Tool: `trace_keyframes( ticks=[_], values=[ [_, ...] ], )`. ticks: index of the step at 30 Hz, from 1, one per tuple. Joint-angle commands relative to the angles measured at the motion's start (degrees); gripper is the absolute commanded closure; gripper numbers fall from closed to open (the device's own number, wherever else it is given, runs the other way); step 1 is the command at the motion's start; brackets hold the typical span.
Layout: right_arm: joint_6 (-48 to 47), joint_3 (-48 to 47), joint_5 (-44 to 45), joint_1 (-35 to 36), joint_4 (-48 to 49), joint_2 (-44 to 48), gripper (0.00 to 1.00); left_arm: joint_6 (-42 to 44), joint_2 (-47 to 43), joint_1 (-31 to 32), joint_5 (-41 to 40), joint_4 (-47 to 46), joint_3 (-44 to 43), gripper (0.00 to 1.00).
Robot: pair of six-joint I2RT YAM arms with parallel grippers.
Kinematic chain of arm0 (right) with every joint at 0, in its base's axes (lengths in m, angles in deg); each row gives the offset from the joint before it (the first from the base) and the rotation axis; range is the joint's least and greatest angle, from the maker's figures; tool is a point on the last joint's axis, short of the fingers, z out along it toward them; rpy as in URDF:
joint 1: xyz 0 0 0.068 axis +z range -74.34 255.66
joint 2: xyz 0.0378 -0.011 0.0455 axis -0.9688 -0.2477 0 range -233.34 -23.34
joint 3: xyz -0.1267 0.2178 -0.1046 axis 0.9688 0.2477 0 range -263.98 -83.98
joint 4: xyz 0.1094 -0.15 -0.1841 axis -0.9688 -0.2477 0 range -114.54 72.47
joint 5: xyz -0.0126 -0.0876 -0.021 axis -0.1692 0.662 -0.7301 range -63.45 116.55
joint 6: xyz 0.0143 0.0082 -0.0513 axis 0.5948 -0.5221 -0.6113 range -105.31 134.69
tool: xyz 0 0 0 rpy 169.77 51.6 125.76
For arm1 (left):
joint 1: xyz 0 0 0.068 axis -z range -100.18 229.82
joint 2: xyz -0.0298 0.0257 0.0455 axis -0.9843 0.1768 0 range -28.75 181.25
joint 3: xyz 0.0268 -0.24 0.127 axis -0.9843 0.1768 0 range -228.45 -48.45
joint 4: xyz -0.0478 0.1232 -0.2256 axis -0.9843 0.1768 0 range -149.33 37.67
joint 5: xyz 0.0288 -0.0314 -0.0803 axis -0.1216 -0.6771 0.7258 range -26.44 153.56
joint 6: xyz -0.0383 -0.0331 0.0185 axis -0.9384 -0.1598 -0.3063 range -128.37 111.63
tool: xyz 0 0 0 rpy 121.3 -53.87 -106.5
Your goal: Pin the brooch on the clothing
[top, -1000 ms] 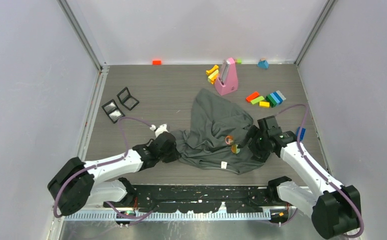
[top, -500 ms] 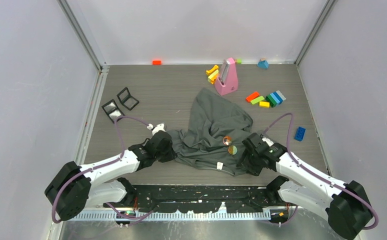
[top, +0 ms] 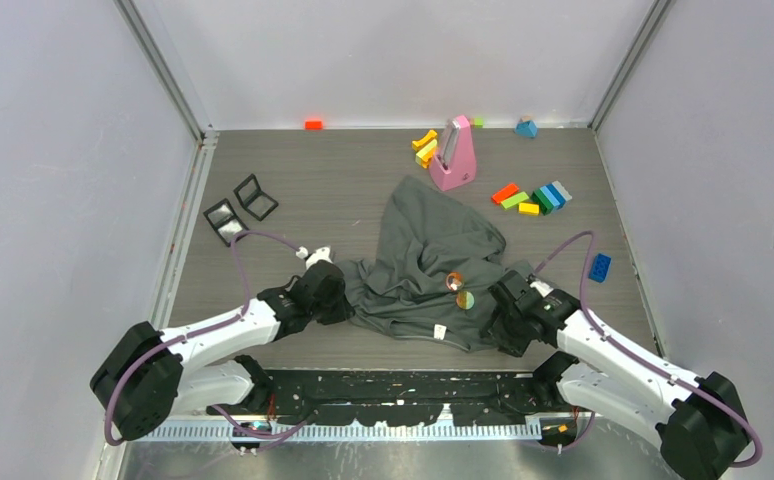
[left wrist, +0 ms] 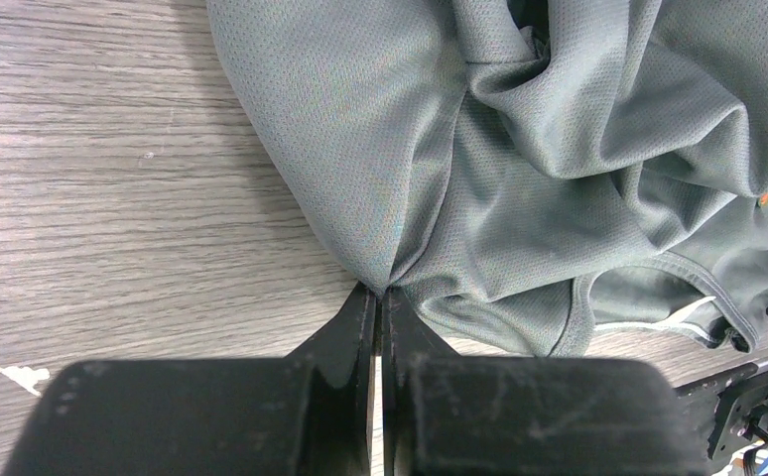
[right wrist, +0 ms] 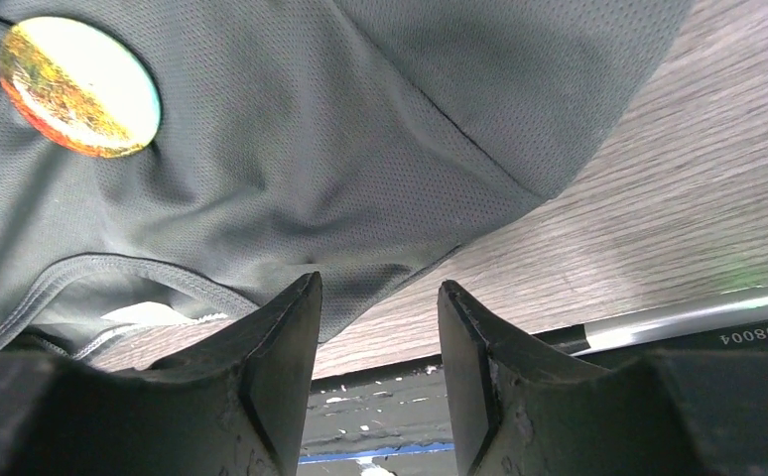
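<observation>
Within the last second the right gripper [right wrist: 378, 283] has drawn back from the far right side of the dark grey T-shirt [top: 433, 250] to its near right hem. A blue brick [top: 600, 266] lies to the right of the T-shirt. The jaws stand partly open. Bare table [top: 343, 180] shows through the gap, the hem reaches only to the tip of 1 finger, and we see nothing pinched.

The left gripper [left wrist: 380, 290] has barely moved. It is clamped tight on a gathered fold at the T-shirt's left edge. The T-shirt lies crumpled and has slid only slightly.

2 round badges rest on the T-shirt's right half, just beside each other: a yellow-and-orange badge [right wrist: 77, 87] and an orange-red badge [top: 455, 281]. We cannot tell whether either is pinned through the cloth.

We judge that the right arm is lining up to take the hem. With the left grip opposite, the fabric around the badges could then be pulled flat.

As for containers, 2 small black cases [top: 221, 218] lie open side by side, well to the left of the T-shirt. The nearer one shows a pale patch inside, too small to identify. A pink stand [top: 453, 152] just beyond the T-shirt's far tip has a grey slab leaning in it.
</observation>
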Motion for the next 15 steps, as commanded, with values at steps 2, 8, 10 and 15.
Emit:
trace_keyframes(
  ticks=[2, 8, 10, 15],
  values=[
    [2.59, 1.66, 0.76, 1.12, 2.91, -0.89, 0.48, 0.82, -1.12, -0.26, -0.01, 0.71, -2.03, 1.00],
    [1.96, 2.99, -0.45, 1.91, 8.81, -5.45, 0.48, 0.83, -1.12, -0.35, -0.30, 0.87, -2.11, 1.00],
    [1.93, 3.73, -1.14, 1.99, 11.85, -7.06, 0.51, 0.91, -1.17, -0.35, -0.58, 0.96, -2.24, 1.00],
    [1.92, 2.94, 2.48, 2.09, 17.07, -8.37, 0.93, 2.14, -1.29, -0.79, -2.56, 1.39, -3.09, 1.00]
  ],
)
